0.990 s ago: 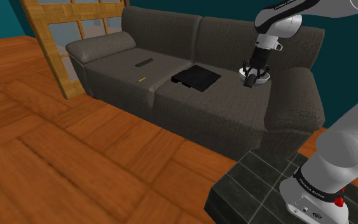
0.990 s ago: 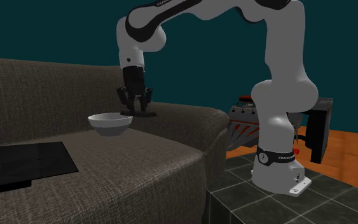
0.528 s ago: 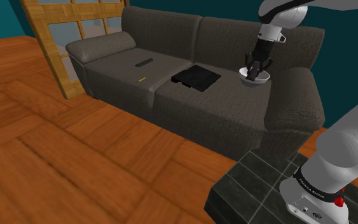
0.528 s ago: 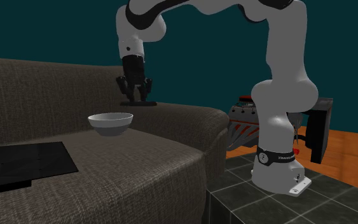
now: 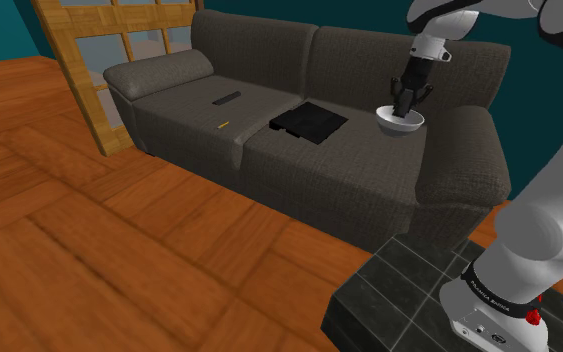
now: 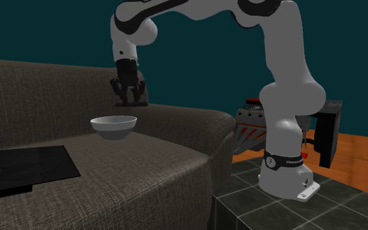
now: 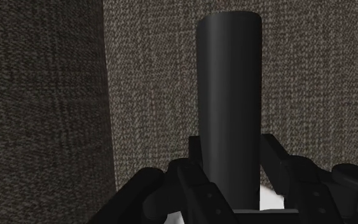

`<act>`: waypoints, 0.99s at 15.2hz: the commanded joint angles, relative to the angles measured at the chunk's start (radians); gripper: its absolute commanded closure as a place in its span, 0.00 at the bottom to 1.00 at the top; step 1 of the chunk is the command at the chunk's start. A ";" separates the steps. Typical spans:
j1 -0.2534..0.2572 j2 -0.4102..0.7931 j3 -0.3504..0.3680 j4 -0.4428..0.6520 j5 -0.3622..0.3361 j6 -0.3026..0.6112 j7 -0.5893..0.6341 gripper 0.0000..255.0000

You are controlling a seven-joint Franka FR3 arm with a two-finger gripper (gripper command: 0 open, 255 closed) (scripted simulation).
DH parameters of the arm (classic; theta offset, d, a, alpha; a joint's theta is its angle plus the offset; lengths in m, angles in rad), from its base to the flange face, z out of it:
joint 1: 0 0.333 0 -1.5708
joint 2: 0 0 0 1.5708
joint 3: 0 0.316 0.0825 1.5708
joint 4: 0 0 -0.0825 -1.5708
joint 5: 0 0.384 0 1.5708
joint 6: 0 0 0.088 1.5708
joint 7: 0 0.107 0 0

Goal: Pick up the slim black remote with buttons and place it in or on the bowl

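We see the pincer [image 5: 406, 100] clamped on the slim dark remote [image 7: 228, 95]. It hangs above the white bowl [image 5: 402, 123] on the sofa [image 5: 299, 170].

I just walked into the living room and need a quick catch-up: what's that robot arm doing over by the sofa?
The white arm's tool is shut on a slim dark remote, holding it in the air above the sofa seat. It hangs close to the white bowl, higher than the rim. The bowl sits on the cushion near the armrest, and the remote is not in it yet. A flat black item lies further along the seat.
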State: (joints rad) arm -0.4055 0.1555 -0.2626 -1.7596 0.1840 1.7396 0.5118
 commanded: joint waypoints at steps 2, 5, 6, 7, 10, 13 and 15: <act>-0.036 0.124 -0.014 0.156 0.026 -0.044 -0.045 1.00; -0.081 0.249 -0.021 0.330 0.052 -0.102 -0.082 1.00; -0.099 0.295 -0.022 0.396 0.062 -0.126 -0.093 1.00; -0.117 0.343 -0.023 0.467 0.071 -0.151 -0.102 1.00; -0.154 0.438 -0.018 0.588 0.088 -0.180 -0.117 1.00; -0.149 0.438 -0.018 0.547 0.089 -0.141 -0.124 1.00; -0.147 0.440 -0.017 0.522 0.090 -0.115 -0.128 1.00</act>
State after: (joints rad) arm -0.5531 0.5934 -0.2804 -1.2298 0.2732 1.6146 0.3859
